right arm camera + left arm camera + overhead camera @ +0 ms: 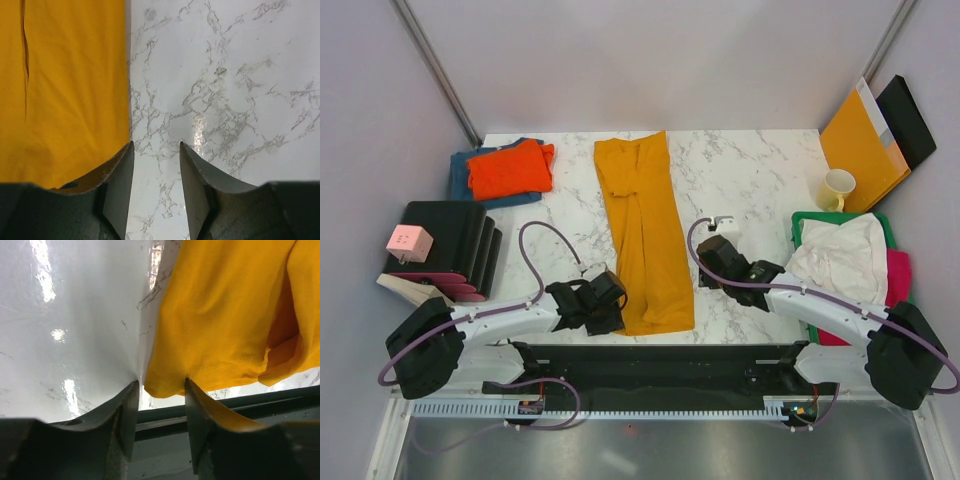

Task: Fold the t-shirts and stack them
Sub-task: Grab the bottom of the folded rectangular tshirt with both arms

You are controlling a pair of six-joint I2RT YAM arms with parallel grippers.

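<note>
I see the mustard-yellow t-shirt (642,215) as a long strip in the middle of the surface (750,180), long axis near to far, my left gripper (161,384) half open astride its near-left corner, my right gripper (156,145) half open, empty, just right of it

Mustard t-shirt (643,235); white table (750,170), grey-veined; mug (837,188) seemingly cream.

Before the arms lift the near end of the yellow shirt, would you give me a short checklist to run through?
1. Yellow shirt lies as a long flat strip: ok.
2. Its near corner sits between the left gripper's fingers: ok.
3. Left jaws closed on the cloth: not ok, they stand apart.
4. Right gripper at the shirt: not ok, open over bare table beside the shirt's edge.
5. Folded orange shirt lies on the teal shirt, far left: ok.
</note>
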